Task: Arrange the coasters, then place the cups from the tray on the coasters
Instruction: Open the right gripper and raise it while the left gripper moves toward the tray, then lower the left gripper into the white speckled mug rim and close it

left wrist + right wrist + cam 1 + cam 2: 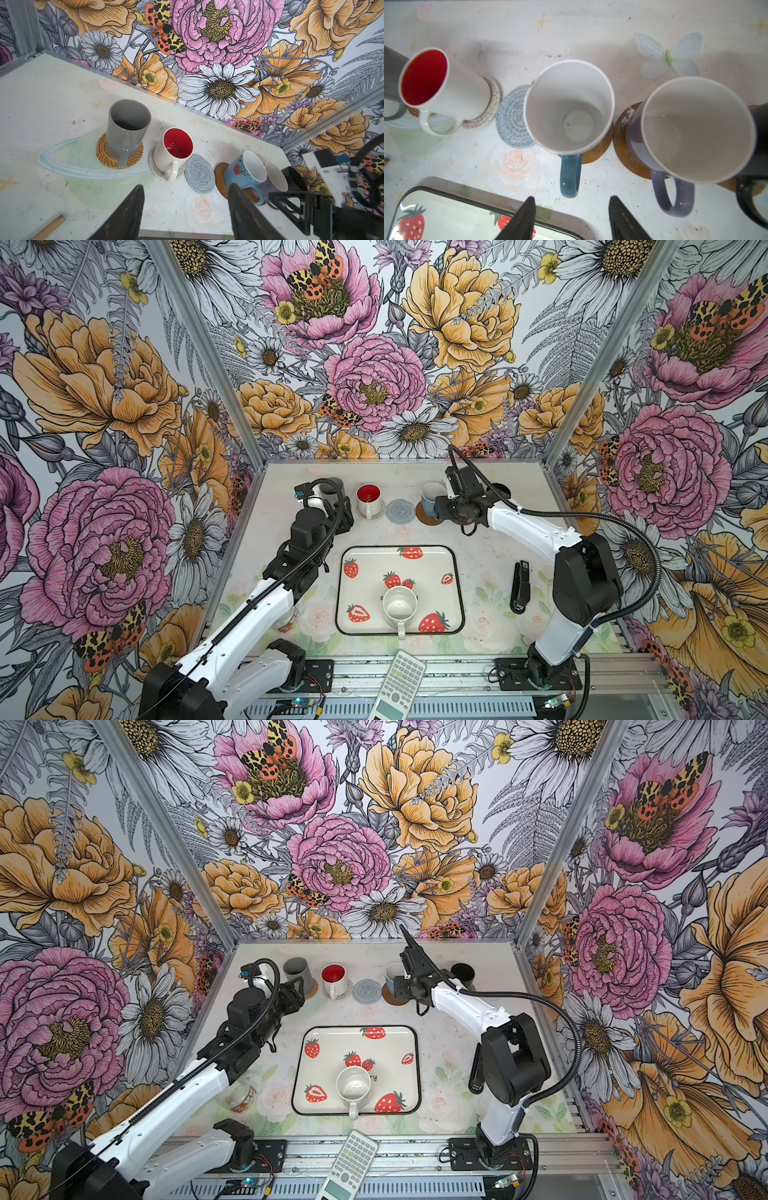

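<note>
A white speckled cup (400, 608) stands alone on the strawberry tray (457, 572). Along the back, the grey cup (128, 128) sits on the rattan coaster (104, 153) and the red-inside cup (174, 149) on the whitish coaster (154, 168). The blue-grey coaster (199, 176) is bare. The light blue cup (569, 104) and the lavender cup (695, 128) each rest on a brown disc (598, 149). The black cup (462, 973) ends the row. My right gripper (572, 198) is open just off the blue cup's handle, touching nothing. My left gripper (186, 187) is open and empty near the grey cup.
A black stapler (520, 587) lies right of the tray. A calculator (399, 684) rests on the front rail. A clear glass jar (243, 1096) stands under my left arm. A wooden stick (49, 227) lies near the left gripper. Floral walls close in three sides.
</note>
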Motion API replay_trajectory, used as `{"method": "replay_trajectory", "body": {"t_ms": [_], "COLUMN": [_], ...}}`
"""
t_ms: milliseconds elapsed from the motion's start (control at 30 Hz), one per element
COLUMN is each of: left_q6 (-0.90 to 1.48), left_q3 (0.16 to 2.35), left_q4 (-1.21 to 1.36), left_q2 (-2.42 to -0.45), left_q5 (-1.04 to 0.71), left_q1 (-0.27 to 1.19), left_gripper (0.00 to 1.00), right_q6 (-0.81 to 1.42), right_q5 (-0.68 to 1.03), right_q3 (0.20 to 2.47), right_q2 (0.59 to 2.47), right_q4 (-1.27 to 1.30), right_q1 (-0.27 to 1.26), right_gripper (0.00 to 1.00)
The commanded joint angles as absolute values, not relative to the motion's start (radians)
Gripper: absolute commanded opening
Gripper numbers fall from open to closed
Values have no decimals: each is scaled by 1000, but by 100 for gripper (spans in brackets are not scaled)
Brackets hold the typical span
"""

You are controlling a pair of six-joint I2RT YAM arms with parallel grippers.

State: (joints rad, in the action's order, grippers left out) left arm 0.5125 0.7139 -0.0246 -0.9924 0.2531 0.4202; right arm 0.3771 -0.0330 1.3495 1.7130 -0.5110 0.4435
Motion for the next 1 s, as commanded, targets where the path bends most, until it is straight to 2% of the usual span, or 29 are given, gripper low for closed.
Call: {"method": "replay_trajectory", "body": {"t_ms": [0, 200, 467, 667, 967], "left_q6": [527, 543, 500, 435, 374], "left_q3": [724, 746, 844, 976, 1048], "left_q4": [-11, -23, -144, -320, -550], "left_q2": [-999, -1000, -1039, -1035, -1029], "left_q5": [220, 170, 185, 122, 148], "left_q1": [408, 428, 512, 609, 813], "left_gripper": [65, 65, 66, 67, 73], "right_q6": [388, 453, 571, 596, 597], "right_q5": [-66, -71, -60, -110, -136], "right_q3": [1370, 1401, 1200, 1081, 1007], "right_q2": [1633, 1531, 1334, 1252, 1207], "right_q4": [-494, -448, -264, -237, -199], "right_q1": [439, 445, 464, 465, 462], "right_gripper": [60, 61, 63, 68, 82]}}
